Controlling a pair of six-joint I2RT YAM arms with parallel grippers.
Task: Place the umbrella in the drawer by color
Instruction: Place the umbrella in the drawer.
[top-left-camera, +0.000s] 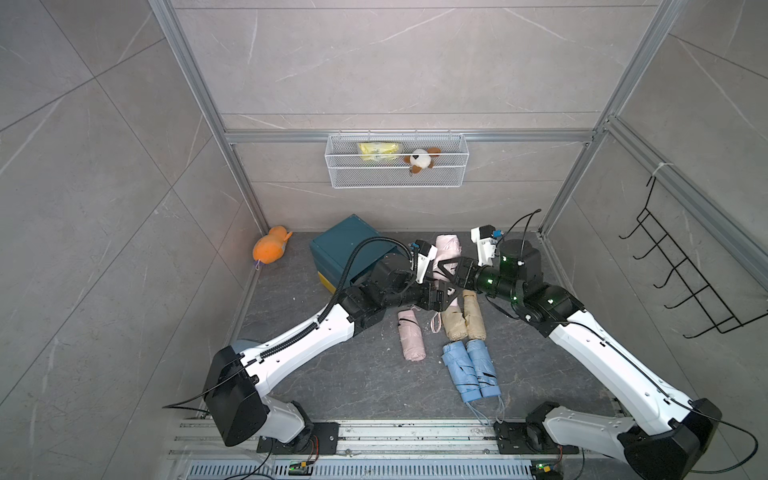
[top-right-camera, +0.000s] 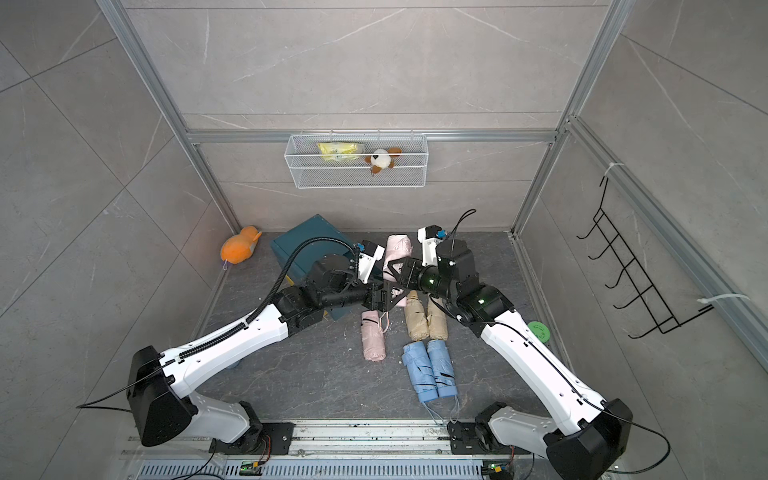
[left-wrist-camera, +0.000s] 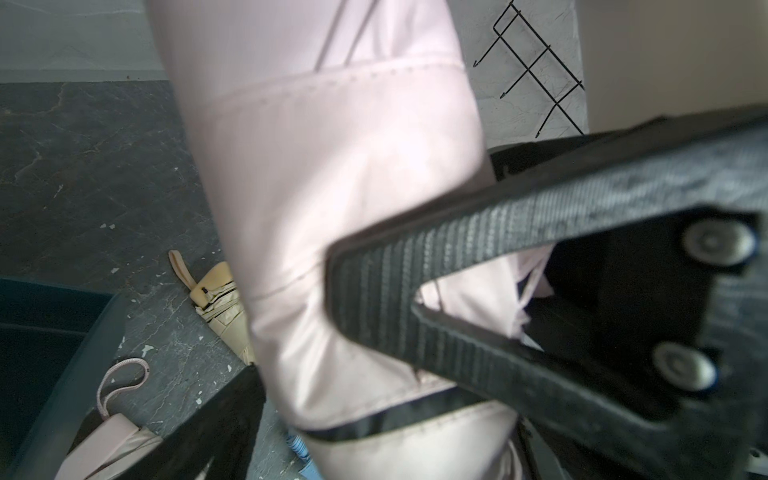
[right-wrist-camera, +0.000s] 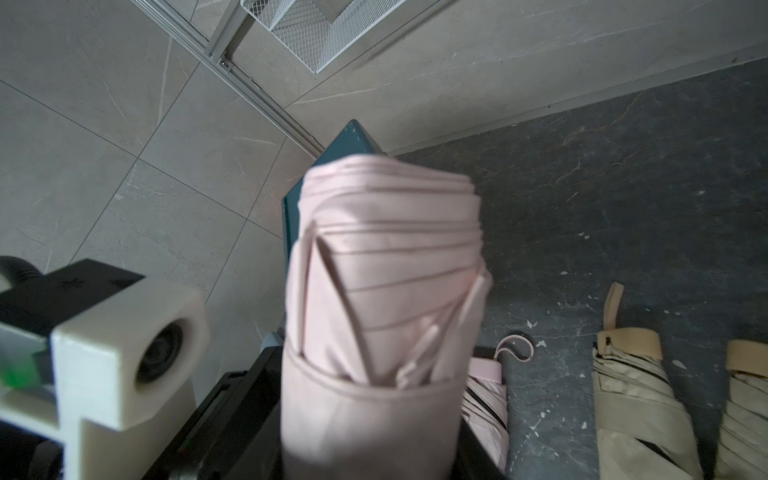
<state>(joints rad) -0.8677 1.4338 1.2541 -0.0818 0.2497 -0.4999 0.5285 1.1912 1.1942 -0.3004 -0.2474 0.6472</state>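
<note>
We see a dark grey stone desk (top-left-camera: 332, 374) inside a little room with pale grey tiled walls and shiny metal bars. A black hook rack (top-left-camera: 683, 261) hangs on the side wall. A white wire basket (top-left-camera: 397, 179) hangs on the back wall. In it are a yellow packet (top-left-camera: 379, 151) and a brown and white plush dog (top-left-camera: 420, 160). An orange plush toy (top-left-camera: 270, 248) lies in the back corner. Near it stands a teal drawer box (top-left-camera: 345, 245) with a yellow drawer front (top-left-camera: 326, 283) at the bottom.

The right gripper (top-left-camera: 444, 271) has its jaws closed on a pink umbrella (top-left-camera: 448, 246) and holds it above the desk, just beside the drawer box. The left gripper (top-left-camera: 451, 294) has one jaw on each side of the same umbrella, but we cannot tell if they are squeezing it.

Down on the desk lie a second pink umbrella (top-left-camera: 410, 336), two tan umbrellas (top-left-camera: 454, 322) side by side, and two blue umbrellas (top-left-camera: 457, 370) side by side.
</note>
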